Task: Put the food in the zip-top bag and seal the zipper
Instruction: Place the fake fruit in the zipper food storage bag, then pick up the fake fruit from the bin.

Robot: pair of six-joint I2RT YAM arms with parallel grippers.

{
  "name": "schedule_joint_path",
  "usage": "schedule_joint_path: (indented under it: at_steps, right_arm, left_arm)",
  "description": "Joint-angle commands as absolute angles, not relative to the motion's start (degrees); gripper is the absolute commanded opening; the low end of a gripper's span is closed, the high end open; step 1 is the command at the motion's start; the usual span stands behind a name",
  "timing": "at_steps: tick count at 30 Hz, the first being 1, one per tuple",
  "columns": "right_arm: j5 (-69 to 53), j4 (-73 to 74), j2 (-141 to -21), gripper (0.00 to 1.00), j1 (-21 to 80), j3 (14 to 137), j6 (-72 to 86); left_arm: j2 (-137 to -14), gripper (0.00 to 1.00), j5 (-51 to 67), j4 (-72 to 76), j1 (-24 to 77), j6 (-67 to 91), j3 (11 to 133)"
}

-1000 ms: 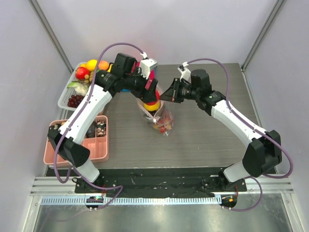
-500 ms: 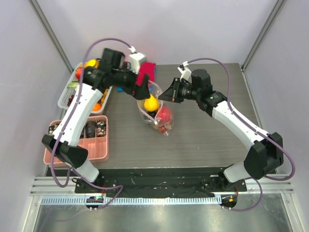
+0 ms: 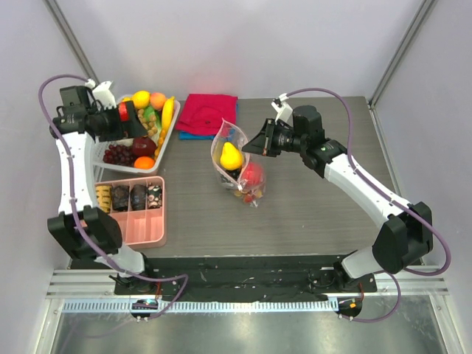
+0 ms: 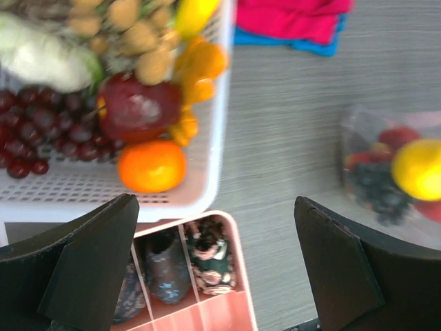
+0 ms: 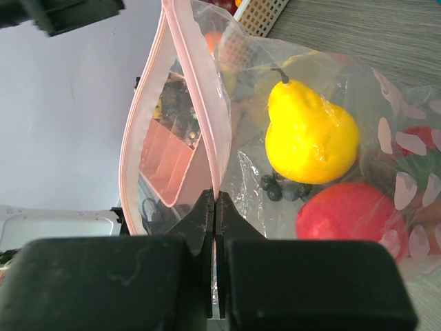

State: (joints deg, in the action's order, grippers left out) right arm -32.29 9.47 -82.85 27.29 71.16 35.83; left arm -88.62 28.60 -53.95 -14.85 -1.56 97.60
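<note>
The bag (image 3: pixel 237 168) is held upright mid-table by the right gripper (image 5: pixel 215 207), clamped on its zipper (image 5: pixel 207 103) so the mouth gapes. The left gripper (image 4: pixel 213 234), wide open and empty, is poised over the basket (image 4: pixel 76 187) for more food (image 4: pixel 151 165).

The top external camera sits high above and behind the arm bases. It looks steeply down on the whole bench (image 3: pixel 317 214) from far enough to hold both arms.

The left wrist camera looks down at a slant from well above the white basket (image 4: pixel 219 103) and pink compartment tray (image 4: pixel 213 314), with the left pincer (image 4: pixel 213 200) fingers framing its lower corners.

The right wrist camera sits very close and sights along the right pincer (image 5: pixel 215 198) at the mouth of the zip-top bag (image 5: pixel 248 179).

All three views share the yellow pear (image 5: pixel 310 134) inside the bag. The top and left wrist views also share the basket, tray and red cloth (image 4: pixel 289 17).
</note>
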Motion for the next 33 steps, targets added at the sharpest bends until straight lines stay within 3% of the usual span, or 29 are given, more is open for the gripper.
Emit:
schedule_joint_path:
  at_steps: [1, 12, 20, 22, 33]
  right_arm:
    - [-32.70, 7.21, -81.30, 0.01, 27.42, 73.83, 34.19]
    - [-32.78, 7.12, -82.97, 0.01, 27.51, 73.74, 34.45]
    - [-32.96, 6.94, -83.58, 0.01, 27.51, 73.83, 34.37]
    - [-32.96, 6.94, -83.67, 0.01, 27.42, 73.83, 34.37]
    - [-33.48, 6.68, -84.46, 0.01, 27.51, 73.92, 34.72]
  left_arm:
    - [-94.03, 1.00, 29.61, -48.18, -19.33, -3.34, 95.98]
    - [-106.52, 0.94, 27.07, -34.82, -21.88, 6.13, 103.53]
    - [-112.75, 1.00, 18.65, -28.83, -21.36, 22.22, 105.46]
    - [-113.55, 0.94, 12.50, -29.88, -21.01, 28.26, 105.82]
    - [-112.58, 0.82, 8.44, -24.69, -20.57, 42.61, 101.25]
